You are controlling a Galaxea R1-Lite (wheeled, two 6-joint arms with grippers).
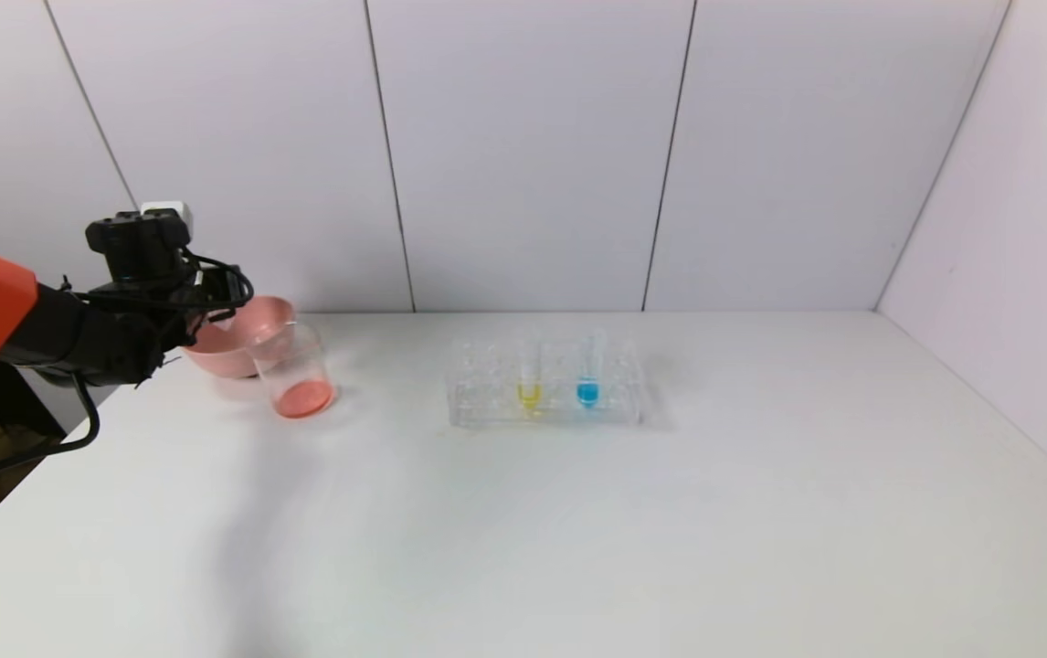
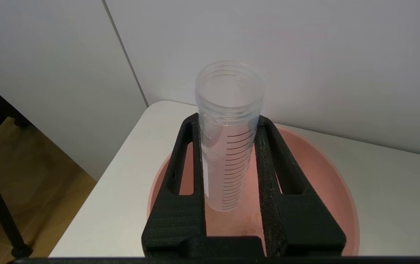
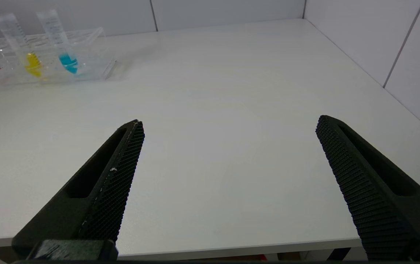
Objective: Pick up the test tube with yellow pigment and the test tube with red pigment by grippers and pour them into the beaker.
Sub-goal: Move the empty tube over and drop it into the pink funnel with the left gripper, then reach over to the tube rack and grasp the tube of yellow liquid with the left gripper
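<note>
You can see the yellow tube [image 1: 530,379] standing upright in the clear rack [image 1: 487,402] near the middle of the table [image 1: 670,530]. A blue tube [image 1: 588,375] stands just beside it in the same rack, on the robot's right.

The red tube [image 2: 228,135] is not in the rack. Your left gripper [image 2: 228,126] has it. The two black fingers [image 2: 184,176] press on its sides, so the hand is closed most of the way around the tube. The tube looks clear and empty, with its open mouth pointing up. It hangs over the pink bowl [image 2: 316,172], which sits at the far left of the table near the wall.

The beaker [image 1: 293,370] stands just in front of the bowl, touching it or nearly so; you cannot tell which. It has a pool of red-orange liquid at its bottom. In the head view the left gripper [image 1: 213,306] is over the bowl, just behind the beaker.

Your right gripper [image 3: 228,124] is wide open and holds nothing. It hangs over the near edge of the table, well apart from the rack.
</note>
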